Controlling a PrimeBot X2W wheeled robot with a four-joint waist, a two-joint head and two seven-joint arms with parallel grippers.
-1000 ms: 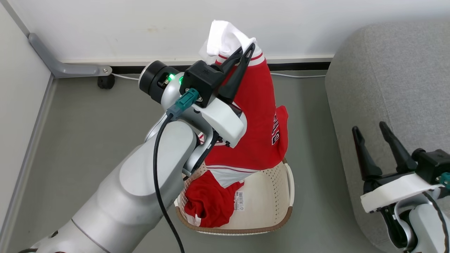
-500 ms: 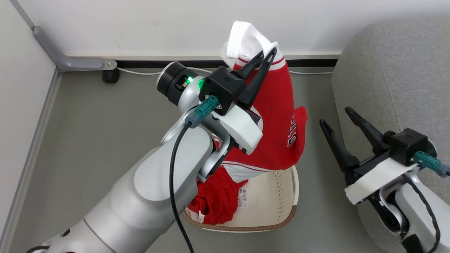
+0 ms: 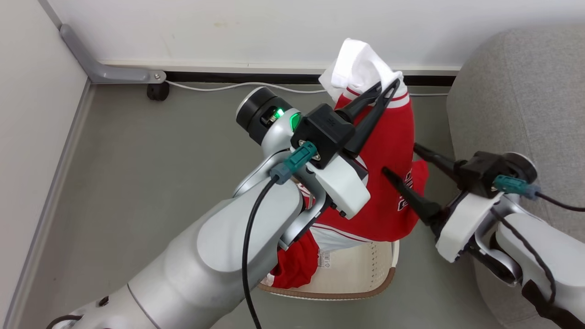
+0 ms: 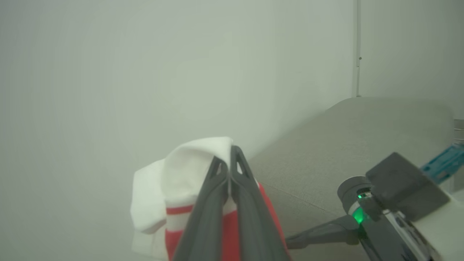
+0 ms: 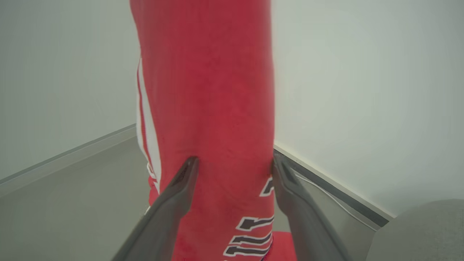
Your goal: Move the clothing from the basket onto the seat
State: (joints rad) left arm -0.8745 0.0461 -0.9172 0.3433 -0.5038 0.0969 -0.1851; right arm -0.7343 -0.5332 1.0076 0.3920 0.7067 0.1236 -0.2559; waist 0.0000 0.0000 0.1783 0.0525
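Left gripper (image 3: 388, 87) is clamping the clothing (image 3: 388, 151) by its white top, jaws closed. Right gripper (image 3: 399, 157) is gaping wide, straddling the hanging red part.

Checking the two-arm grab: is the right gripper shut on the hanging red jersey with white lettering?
No, the right gripper stands open, its two dark fingers spread to either side of the soft red jersey.

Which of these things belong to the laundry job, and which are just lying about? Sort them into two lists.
Job in hand:
- hanging jersey, pinched by the shut left gripper
- right gripper, open, a finger on either side of the jersey
- red garment lying in the basket
- seat

Lying about:
- white cable
- grey frame leg with its black caster
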